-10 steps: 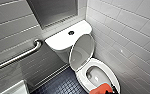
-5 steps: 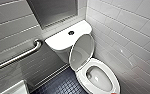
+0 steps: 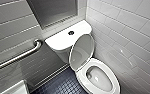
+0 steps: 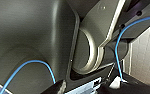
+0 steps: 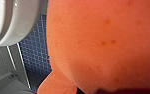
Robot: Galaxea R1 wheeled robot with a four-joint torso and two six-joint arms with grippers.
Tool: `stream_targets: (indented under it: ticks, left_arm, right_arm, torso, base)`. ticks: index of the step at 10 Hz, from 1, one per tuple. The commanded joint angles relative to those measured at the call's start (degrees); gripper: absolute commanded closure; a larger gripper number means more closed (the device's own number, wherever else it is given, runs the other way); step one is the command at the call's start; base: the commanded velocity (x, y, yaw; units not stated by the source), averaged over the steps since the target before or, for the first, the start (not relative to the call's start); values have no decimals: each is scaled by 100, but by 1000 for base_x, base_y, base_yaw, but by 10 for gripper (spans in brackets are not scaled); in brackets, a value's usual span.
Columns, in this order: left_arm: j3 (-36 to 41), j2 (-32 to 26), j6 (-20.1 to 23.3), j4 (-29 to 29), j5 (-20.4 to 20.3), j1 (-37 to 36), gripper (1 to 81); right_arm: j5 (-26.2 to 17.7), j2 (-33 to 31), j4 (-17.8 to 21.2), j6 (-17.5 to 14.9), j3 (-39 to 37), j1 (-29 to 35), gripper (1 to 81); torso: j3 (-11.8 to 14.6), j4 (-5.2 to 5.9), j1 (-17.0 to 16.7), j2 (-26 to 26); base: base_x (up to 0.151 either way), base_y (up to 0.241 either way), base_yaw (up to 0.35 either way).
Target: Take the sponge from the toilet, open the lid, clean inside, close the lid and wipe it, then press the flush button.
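Observation:
The white toilet [image 3: 98,72] stands in the corner. Its oval lid [image 3: 82,51] is raised and leans back against the tank [image 3: 63,40]. On the tank top sits the round flush button [image 3: 71,32]. The bowl inside the seat ring is open to view. In the right wrist view the orange-red sponge [image 5: 103,42] looms very close to the camera with my right gripper shut on it, beside the white rim of the toilet [image 5: 13,22]. The left wrist view faces my own dark body and a blue cable [image 4: 119,50]. My left gripper is open.
A steel grab bar [image 3: 18,57] runs along the grey tiled wall left of the tank. White tiled wall closes in on the right. Dark blue mosaic floor [image 3: 63,85] lies left of the bowl. A white object [image 3: 16,88] pokes in at the lower left.
A patch of orange at the bottom edge of the head view, by the bowl's front, has slipped out of that view. The toilet and lid stay as they were.

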Motion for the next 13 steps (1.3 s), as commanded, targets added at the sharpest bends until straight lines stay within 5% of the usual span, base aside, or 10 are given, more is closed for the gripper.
stream_targets:
  ticks: [1, 5, 6, 7, 8, 11, 13]
  left_arm:
    - [79, -146, -110, 26, 155, 103, 10]
    - [79, -419, -401, 26, -355, -161, 10]
    - [79, -463, -463, 26, -355, -222, 10]
    - [79, -480, -463, 26, -355, -249, 10]
    - [79, -480, -471, 26, -355, -266, 10]
    - [79, -515, -472, 26, -363, -301, 10]
    - [79, -524, -472, -18, -363, -310, 10]
  right_arm:
    - [-196, -165, -636, -185, -183, -740, 811]
    - [315, 232, -928, -177, -554, -1462, 811]
    - [350, 302, -954, -177, -589, -1532, 811]
    - [490, 328, -963, -177, -615, -1586, 811]
    - [543, 363, -963, -177, -651, -1612, 811]
    - [552, 486, -963, -177, -756, -1699, 811]
    - [552, 653, -963, -177, -931, -1761, 811]
  torso:
    - [0, 0, 0, 0]
    - [0, 0, 0, -2]
    - [0, -298, 0, -2]
    - [0, -397, 0, -5]
    - [0, -78, 0, -5]
    - [2, -354, 0, -5]
    - [546, -347, 0, -5]
  base:
    - [0, 0, 0]
    - [0, 0, 0]
    - [0, 0, 0]
    - [0, 0, 0]
    - [0, 0, 0]
    - [0, 0, 0]
    - [0, 0, 0]
